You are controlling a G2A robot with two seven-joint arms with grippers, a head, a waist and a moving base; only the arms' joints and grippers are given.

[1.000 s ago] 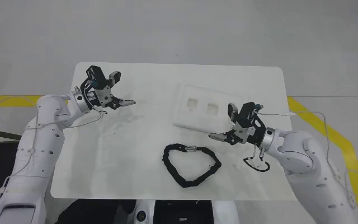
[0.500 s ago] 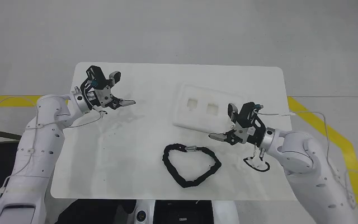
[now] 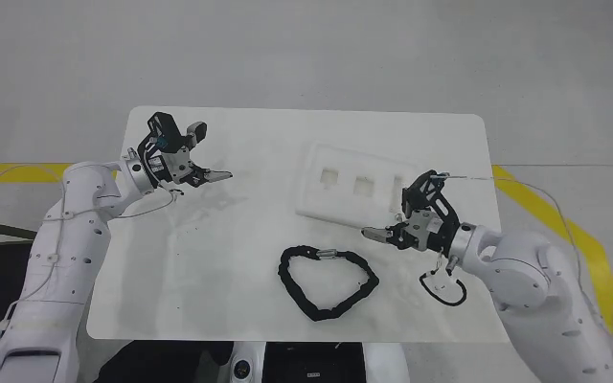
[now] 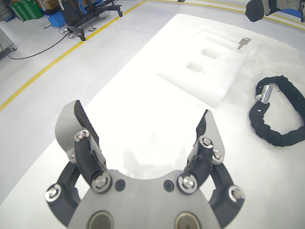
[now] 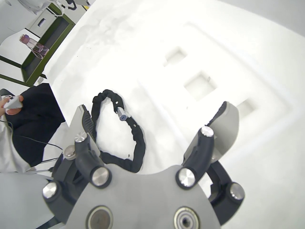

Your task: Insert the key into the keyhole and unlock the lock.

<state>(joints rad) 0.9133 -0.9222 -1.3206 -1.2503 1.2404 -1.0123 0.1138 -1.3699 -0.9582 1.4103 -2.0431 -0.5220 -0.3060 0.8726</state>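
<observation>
A black fabric-covered chain lock (image 3: 327,283) lies looped near the table's front edge, its silver cylinder (image 5: 122,115) showing the keyhole end. A small key (image 4: 244,42) rests flat at the right end of the white foam tray (image 3: 326,198). My right gripper (image 3: 391,213) hangs open over the tray's near right corner, to the right of the lock; in its own view the gripper (image 5: 155,115) has nothing between its fingers. My left gripper (image 3: 213,151) stands open above the table's far left, well away from the lock (image 4: 276,120), and that gripper (image 4: 140,110) is also empty.
The foam tray has two square recesses (image 5: 200,85) and a long, narrow one and lies right of the table's centre. Bare tabletop (image 3: 220,259) stretches between the left gripper and the lock. A green-framed cart (image 5: 35,53) with a bottle stands off the table.
My right gripper has shifted a little toward the table's right front and turned, uncovering the tray's third recess. The left arm, the lock and the tray have stayed put.
</observation>
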